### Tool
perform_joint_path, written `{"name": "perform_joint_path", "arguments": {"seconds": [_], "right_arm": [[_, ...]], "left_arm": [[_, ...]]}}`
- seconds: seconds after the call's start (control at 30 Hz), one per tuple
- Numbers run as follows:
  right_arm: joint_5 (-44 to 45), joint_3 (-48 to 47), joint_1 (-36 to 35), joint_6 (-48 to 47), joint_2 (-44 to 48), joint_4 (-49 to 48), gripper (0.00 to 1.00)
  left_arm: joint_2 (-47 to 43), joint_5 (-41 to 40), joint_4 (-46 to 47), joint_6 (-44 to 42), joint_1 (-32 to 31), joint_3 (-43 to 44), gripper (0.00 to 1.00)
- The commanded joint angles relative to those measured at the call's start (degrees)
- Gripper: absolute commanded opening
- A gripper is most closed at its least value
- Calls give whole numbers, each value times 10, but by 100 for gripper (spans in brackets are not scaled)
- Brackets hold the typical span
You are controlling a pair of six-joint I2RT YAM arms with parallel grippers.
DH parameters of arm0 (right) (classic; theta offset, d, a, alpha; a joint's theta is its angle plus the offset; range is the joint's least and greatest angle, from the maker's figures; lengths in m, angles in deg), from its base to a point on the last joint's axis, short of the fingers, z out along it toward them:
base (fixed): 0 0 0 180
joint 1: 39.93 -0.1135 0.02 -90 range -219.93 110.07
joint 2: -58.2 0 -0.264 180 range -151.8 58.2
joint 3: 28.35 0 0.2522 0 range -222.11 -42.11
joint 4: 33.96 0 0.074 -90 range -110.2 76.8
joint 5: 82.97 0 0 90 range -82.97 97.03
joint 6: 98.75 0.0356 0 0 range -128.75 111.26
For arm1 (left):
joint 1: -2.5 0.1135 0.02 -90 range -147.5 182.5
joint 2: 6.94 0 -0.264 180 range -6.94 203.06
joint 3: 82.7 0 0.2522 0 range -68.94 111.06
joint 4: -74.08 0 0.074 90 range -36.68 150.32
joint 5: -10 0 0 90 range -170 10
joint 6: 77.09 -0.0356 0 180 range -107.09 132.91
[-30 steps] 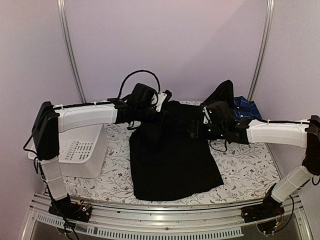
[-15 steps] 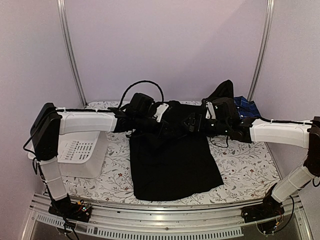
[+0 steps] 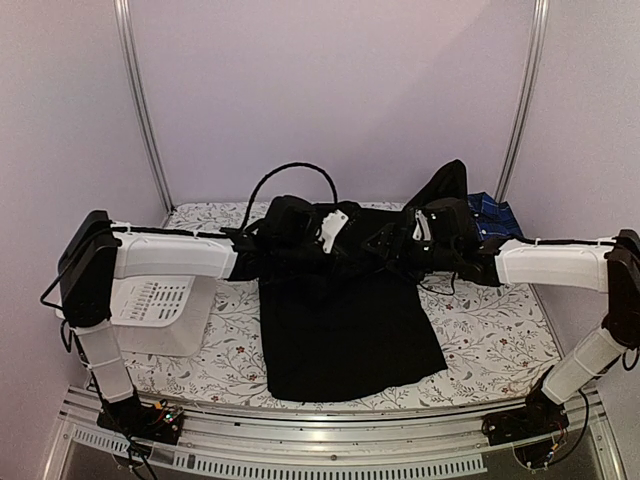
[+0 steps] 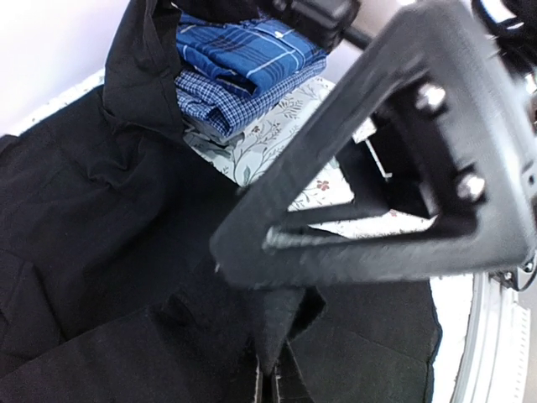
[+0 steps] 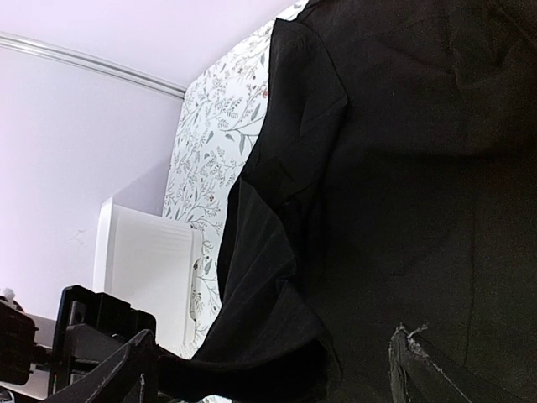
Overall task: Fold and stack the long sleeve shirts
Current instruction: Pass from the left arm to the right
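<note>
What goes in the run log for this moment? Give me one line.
left tool: shut on black shirt | right tool: open, close over same shirt | plaid shirt: folded, back right | basket: left side

Pale lilac walls point(image 3: 330, 90); two slanted metal poles point(image 3: 140, 100); floral-print table cover point(image 3: 490, 330); grooved rail point(image 3: 320, 435), probably aluminium, near edge.

White slotted basket point(image 3: 165, 315) on floral tablecloth point(image 3: 490, 330)

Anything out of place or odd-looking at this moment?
Yes. Part of the black shirt rises in a peak at the far right corner and hangs against the folded plaid shirts, instead of lying flat with the rest of the garment. Nothing looks spilled or damaged.
</note>
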Motion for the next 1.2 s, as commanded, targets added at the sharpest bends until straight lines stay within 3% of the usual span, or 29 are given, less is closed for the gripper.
{"name": "perform_joint_path", "arguments": {"seconds": [0.0, 0.2, 0.5, 0.77, 0.83, 0.93, 1.1, 1.17], "right_arm": [[-29, 17, 2, 40, -12, -30, 90], [-36, 32, 2, 57, -11, -44, 79], [-56, 37, 2, 74, -20, -65, 48], [-43, 25, 1, 61, -21, -57, 1], [-27, 8, 2, 39, -23, -39, 0], [11, -26, 2, -17, -29, -10, 0], [74, -100, 2, -114, -59, 67, 0], [105, -125, 2, -146, -68, 96, 0]], "left_arm": [[-14, -43, 36, -23, -14, -5, 0], [-5, -64, 47, -29, -24, -4, 0], [14, -64, 50, -32, -34, 1, 0], [9, -64, 37, -3, -33, 5, 4], [-1, -72, 28, 14, -31, 1, 13], [-22, -77, 2, 46, -23, -4, 35], [-69, -102, -65, 109, -18, -32, 49], [-87, -112, -96, 134, -17, -47, 49]]}}
